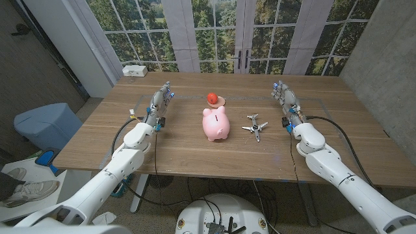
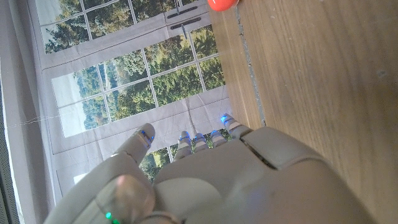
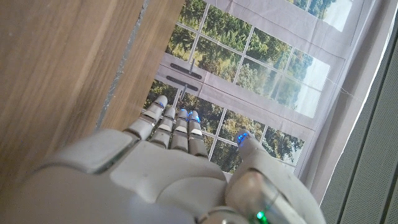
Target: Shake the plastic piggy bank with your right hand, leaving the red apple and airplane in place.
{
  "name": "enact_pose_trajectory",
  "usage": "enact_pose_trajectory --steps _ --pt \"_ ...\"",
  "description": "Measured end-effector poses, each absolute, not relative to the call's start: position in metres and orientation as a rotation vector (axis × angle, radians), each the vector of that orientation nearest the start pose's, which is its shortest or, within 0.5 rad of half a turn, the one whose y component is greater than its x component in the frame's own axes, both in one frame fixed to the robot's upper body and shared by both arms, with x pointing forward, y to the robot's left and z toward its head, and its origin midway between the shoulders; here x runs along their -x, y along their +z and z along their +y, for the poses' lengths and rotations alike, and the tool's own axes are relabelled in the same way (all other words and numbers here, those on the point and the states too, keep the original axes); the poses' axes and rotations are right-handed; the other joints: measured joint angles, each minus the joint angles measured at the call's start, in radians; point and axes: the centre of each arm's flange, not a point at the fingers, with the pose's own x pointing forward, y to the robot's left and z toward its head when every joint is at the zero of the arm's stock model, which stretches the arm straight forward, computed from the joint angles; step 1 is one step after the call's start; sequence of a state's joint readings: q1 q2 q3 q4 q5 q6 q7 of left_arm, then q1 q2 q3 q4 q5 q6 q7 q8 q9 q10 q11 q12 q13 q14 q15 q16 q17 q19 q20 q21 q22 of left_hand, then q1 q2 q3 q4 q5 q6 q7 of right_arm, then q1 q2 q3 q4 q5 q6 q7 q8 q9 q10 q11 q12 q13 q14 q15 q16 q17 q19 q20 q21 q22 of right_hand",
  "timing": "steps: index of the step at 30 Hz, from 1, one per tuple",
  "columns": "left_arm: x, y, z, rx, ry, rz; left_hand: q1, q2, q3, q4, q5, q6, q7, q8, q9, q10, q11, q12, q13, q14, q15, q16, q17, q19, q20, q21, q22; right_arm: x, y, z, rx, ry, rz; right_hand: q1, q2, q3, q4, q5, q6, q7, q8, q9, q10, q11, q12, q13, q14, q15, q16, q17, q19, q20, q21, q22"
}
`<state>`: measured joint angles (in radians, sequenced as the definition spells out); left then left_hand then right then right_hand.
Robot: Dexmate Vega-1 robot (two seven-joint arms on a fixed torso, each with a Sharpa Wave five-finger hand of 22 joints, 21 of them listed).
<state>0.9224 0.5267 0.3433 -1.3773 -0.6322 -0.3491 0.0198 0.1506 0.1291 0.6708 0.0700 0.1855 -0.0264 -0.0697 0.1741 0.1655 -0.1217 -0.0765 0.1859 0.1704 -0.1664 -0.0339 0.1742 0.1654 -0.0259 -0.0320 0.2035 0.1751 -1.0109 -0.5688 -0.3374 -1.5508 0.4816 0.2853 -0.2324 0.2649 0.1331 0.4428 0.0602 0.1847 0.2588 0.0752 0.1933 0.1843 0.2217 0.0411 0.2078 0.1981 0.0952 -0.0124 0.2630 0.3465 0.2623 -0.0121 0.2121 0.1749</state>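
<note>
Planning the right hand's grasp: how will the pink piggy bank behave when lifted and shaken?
The piggy bank looks like rigid, glossy plastic, so probably stiff but somewhat slippery. Its rounded body offers no flat sides, so it may twist in the right hand. Likely light for its size, unless it holds coins.

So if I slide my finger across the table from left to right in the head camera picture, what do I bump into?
Left hand → pink piggy bank → toy airplane → right hand. The red apple sits just behind the piggy bank, so it has no separate place in the row.
</note>
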Motion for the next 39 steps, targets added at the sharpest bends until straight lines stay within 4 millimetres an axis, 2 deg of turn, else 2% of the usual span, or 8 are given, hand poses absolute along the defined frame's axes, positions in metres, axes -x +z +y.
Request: enact_pose_trajectory --steps 7,8,17,18,21,31,38,39 --pt "-0.632 -0.040 0.298 0.047 -0.165 -0.645 0.000 0.000 -0.003 -0.011 0.000 0.005 0.005 0.000 0.000 0.006 -0.006 0.000 0.000 0.000 0.000 0.000 0.000 0.007 -0.004 0.000 0.000 -0.601 -0.041 -0.282 0.125 -0.005 -0.654 0.011 -0.011 0.003 -0.014 0.000 0.000 0.000 0.000 0.000 0.000 0.000 0.000 0.000 0.005 0.005 0.000 -0.006 0.004 0.004 0.000 0.000" --pt "-0.632 -0.040 0.298 0.047 -0.165 -0.644 0.000 0.000 -0.003 -0.011 0.000 0.005 0.005 0.000 0.000 0.009 -0.002 0.000 0.000 0.000 0.000 0.000 0.000 0.007 -0.004 0.000 0.000 -0.596 -0.040 -0.272 0.136 0.010 -0.663 0.017 -0.017 0.000 -0.016 0.000 0.000 0.000 0.000 0.000 0.000 0.000 0.000 0.000 0.006 0.005 0.000 -0.008 0.004 0.003 0.000 0.000" --pt "-0.631 -0.041 0.302 0.042 -0.158 -0.648 0.000 0.000 -0.007 -0.015 0.000 0.005 0.005 0.000 0.000 0.011 0.000 0.000 0.000 0.000 0.000 0.000 0.000 0.012 0.002 0.000 0.000 -0.599 -0.045 -0.274 0.214 -0.057 -0.640 0.014 -0.014 0.002 -0.023 -0.004 0.000 0.000 0.000 0.000 0.000 0.000 0.000 0.000 0.011 0.000 0.000 -0.008 0.004 0.003 0.008 0.000" --pt "-0.630 -0.040 0.302 0.039 -0.161 -0.658 0.000 0.000 -0.007 -0.015 0.000 0.005 0.005 0.000 0.000 0.011 0.000 0.000 0.000 0.000 0.000 0.000 0.000 0.012 0.002 0.000 0.000 -0.590 -0.041 -0.258 0.223 -0.024 -0.659 0.008 -0.008 0.002 -0.029 -0.004 0.000 0.000 0.000 0.000 0.003 0.003 0.000 0.000 0.011 0.000 0.000 -0.011 0.004 0.003 0.008 0.000" --pt "-0.630 -0.041 0.303 0.039 -0.159 -0.655 0.000 0.000 -0.006 -0.017 0.000 0.005 0.005 0.000 0.000 0.011 0.000 0.000 0.000 0.000 0.000 0.000 0.000 0.012 0.002 0.000 0.000 -0.592 -0.043 -0.261 0.256 -0.055 -0.647 0.008 -0.008 0.003 -0.033 -0.004 0.000 0.000 0.000 0.000 0.006 0.005 0.000 0.000 0.016 0.005 -0.001 -0.013 0.011 0.011 0.008 0.000" --pt "-0.628 -0.043 0.304 0.040 -0.164 -0.665 0.000 0.000 -0.007 -0.024 0.000 0.009 0.002 0.000 0.000 0.011 0.000 0.000 0.000 0.000 0.000 0.000 0.000 0.012 0.002 0.000 0.000 -0.573 -0.046 -0.239 0.347 -0.076 -0.643 0.034 -0.024 0.006 -0.073 -0.004 0.000 0.000 0.000 0.000 0.012 -0.002 0.000 0.000 0.016 0.005 -0.009 -0.023 0.018 0.018 0.008 0.000" --pt "-0.627 -0.047 0.304 0.039 -0.163 -0.660 0.000 0.000 -0.007 -0.024 0.000 0.009 0.002 0.000 0.000 0.011 0.000 0.000 0.000 0.000 0.000 0.000 0.000 0.012 0.002 0.000 0.000 -0.578 -0.052 -0.248 0.413 -0.151 -0.602 0.066 -0.035 0.007 -0.100 -0.004 0.000 0.000 0.000 0.000 0.008 -0.005 0.000 0.000 0.016 0.005 -0.016 -0.031 0.022 0.021 0.008 0.000" --pt "-0.626 -0.046 0.304 0.040 -0.168 -0.667 0.000 0.000 -0.007 -0.024 0.000 0.009 0.002 0.000 0.000 0.011 0.000 0.000 0.000 0.000 0.000 0.000 0.000 0.012 0.002 0.000 0.000 -0.562 -0.050 -0.230 0.413 -0.115 -0.626 0.067 -0.035 0.004 -0.104 -0.004 0.000 0.000 0.000 0.000 0.006 -0.004 0.000 0.000 0.016 0.005 -0.016 -0.031 0.022 0.021 0.008 0.000"
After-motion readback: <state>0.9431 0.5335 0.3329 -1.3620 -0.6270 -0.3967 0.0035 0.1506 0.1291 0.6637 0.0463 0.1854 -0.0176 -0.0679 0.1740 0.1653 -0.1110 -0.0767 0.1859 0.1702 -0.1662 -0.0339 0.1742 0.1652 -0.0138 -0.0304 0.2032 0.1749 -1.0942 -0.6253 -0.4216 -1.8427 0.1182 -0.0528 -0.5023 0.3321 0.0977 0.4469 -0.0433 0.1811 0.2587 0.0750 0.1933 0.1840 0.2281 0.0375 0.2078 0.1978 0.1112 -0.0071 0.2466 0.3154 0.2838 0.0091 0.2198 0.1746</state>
